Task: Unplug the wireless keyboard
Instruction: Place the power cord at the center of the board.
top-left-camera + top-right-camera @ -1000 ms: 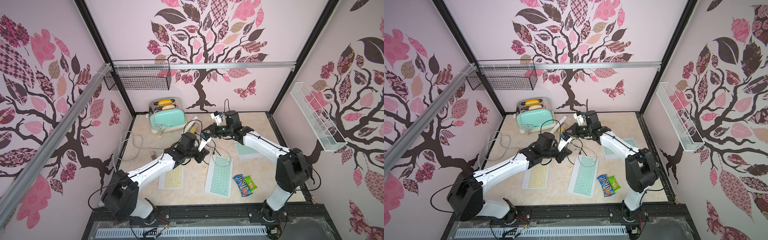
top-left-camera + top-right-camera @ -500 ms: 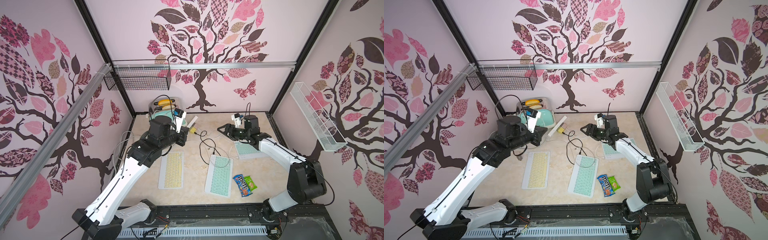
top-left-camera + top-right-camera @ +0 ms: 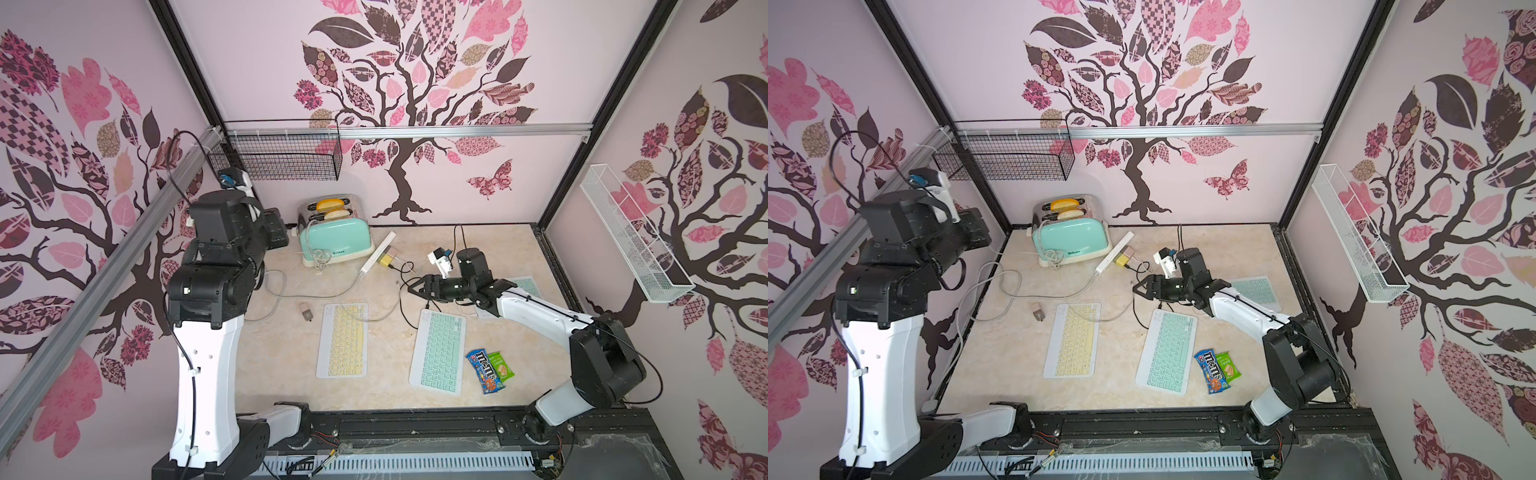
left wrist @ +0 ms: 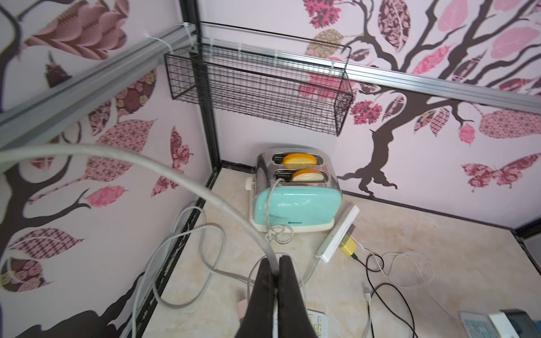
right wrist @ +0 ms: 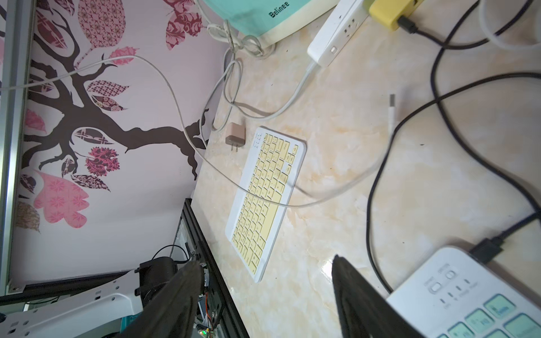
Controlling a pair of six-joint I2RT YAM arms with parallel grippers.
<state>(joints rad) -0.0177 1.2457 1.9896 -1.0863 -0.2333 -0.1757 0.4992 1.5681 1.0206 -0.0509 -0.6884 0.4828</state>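
Nearest on the table [image 3: 498,249] lie the yellow keyboard [image 3: 343,338] and the green keyboard [image 3: 438,351], side by side; a white cable [image 4: 117,152] trails across the yellow one; a black cable [image 5: 486,250] sits plugged into the green one; just beyond, the right gripper [image 3: 415,286] hovers, jaws spread and empty; farther left, raised, the left gripper [image 4: 276,263] is clenched on the white cable.

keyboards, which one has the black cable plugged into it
The mint keyboard between the yellow keyboard and the candy packets; black cable enters its far edge.
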